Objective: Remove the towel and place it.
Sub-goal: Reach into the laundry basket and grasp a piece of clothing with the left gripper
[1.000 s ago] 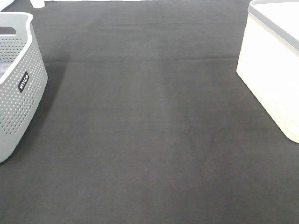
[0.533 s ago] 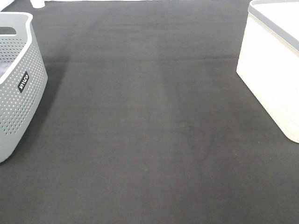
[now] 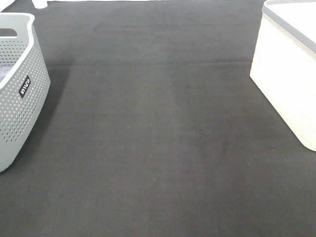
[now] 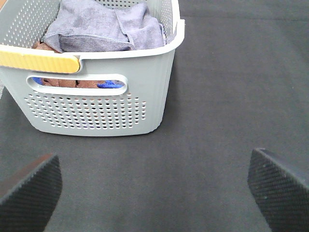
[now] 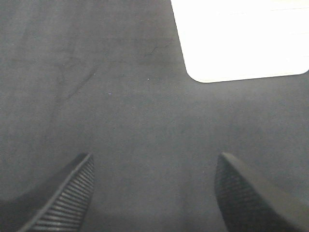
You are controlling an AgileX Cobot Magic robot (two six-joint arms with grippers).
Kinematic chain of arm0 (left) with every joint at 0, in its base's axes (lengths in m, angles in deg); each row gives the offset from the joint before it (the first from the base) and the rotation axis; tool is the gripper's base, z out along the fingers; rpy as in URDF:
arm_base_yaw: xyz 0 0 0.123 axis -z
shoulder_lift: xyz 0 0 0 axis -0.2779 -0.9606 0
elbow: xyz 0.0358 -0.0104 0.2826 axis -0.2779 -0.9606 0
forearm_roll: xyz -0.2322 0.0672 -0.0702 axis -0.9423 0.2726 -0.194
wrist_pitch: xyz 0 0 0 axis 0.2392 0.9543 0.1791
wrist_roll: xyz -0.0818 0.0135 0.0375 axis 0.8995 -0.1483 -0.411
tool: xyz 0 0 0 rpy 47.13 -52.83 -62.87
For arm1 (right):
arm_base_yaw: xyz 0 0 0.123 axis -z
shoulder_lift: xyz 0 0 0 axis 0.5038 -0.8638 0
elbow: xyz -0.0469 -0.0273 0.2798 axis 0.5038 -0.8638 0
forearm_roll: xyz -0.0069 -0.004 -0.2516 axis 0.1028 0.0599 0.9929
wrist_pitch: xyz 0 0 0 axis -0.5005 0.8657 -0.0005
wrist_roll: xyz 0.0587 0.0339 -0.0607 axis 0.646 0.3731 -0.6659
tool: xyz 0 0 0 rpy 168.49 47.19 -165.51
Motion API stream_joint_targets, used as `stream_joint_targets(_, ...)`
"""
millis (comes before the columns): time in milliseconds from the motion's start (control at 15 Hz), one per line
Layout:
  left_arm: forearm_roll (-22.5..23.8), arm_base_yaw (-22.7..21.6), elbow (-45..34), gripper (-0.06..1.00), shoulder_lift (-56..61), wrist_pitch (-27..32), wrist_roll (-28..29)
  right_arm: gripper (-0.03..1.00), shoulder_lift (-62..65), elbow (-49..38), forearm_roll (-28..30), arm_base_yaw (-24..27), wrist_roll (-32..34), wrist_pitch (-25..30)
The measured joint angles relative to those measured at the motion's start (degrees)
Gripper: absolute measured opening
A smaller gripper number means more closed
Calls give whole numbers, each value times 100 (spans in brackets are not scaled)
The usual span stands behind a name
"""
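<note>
The grey-lavender towel (image 4: 101, 26) lies crumpled on top of other laundry inside the grey perforated basket (image 4: 96, 104). The basket also shows at the left edge of the high view (image 3: 19, 89), where a sliver of the towel (image 3: 3, 72) shows inside it. My left gripper (image 4: 154, 188) is open and empty, hovering over the dark mat a short way in front of the basket. My right gripper (image 5: 154, 193) is open and empty above the mat, near the corner of the white bin (image 5: 241, 38). Neither arm shows in the high view.
A white bin with a grey rim (image 3: 289, 69) stands at the right. A brown cloth and a blue item (image 4: 108, 84) lie under the towel in the basket. The basket has a yellow handle grip (image 4: 38, 60). A dark mat (image 3: 158, 128) covers the table.
</note>
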Motion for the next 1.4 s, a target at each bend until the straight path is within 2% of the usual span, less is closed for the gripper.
stream_joint_targets(1400, 0, 0, 0, 99, 0, 0, -23, 68, 0, 0, 0, 0, 0, 0)
